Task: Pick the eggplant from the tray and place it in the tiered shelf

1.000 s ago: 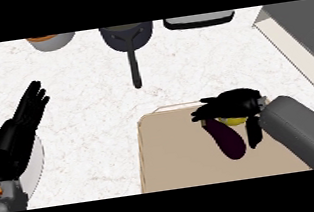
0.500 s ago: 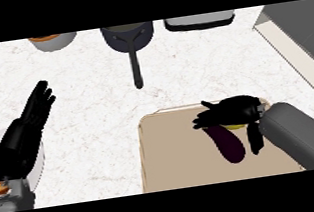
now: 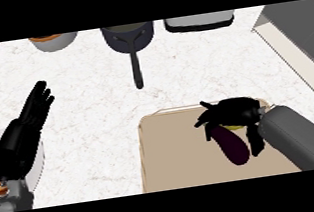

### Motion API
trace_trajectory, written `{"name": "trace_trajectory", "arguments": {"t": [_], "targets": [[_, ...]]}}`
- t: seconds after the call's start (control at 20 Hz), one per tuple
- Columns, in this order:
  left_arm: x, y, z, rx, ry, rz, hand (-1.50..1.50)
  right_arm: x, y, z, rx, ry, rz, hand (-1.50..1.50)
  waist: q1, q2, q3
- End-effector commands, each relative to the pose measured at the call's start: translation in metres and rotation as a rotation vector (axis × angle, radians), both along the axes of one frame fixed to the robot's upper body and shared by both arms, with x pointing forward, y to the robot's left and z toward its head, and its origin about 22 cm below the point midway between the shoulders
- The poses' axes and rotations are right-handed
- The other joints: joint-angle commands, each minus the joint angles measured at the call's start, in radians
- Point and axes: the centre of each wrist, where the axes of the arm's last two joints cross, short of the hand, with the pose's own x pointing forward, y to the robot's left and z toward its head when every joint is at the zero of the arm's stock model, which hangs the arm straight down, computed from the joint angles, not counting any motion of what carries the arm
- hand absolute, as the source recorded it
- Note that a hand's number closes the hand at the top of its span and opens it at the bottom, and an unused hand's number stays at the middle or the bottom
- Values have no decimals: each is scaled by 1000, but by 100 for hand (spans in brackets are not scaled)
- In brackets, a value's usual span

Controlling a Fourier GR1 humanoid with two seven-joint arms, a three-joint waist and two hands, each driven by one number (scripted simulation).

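A dark purple eggplant with a yellow fruit beside it lies on the beige tray at the lower middle. My right hand sits over the eggplant's upper end, fingers curled down around it; the yellow fruit is mostly hidden under the palm. The grey tiered shelf stands at the right edge of the counter. My left hand rests open at the left, fingers pointing up, apart from the tray.
A dark pan with its handle pointing toward me stands at the back middle. Beside it are a grey bowl at back left and a dark tray at back right. A white plate with food lies under my left forearm.
My right hand has shifted slightly left and lowered over the eggplant's upper end, its fingers curling round it. The left hand has moved a little right.
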Motion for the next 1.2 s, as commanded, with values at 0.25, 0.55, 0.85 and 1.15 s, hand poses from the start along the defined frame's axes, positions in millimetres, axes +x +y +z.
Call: {"name": "trace_trajectory", "arguments": {"t": [0.25, 0.55, 0.85, 1.15], "targets": [[-6, 9, -8, 2, -6, -1, 0, -14, 1, -39, 108, -59, -56, 150, 11, 38, 29], [6, -4, -4, -18, -11, 17, 0, 24, -17, 12, 388, -50, -142, 150, -5, 35, 28], [-1, 8, -6, 1, 5, 44, 0, 38, -105, 28, 154, -251, -1055, 150, -76, 39, 14], [-3, 11, -6, 13, 9, 58, 0, 63, -133, 82, 189, -498, -1612, 150, -56, 22, 9]]}}
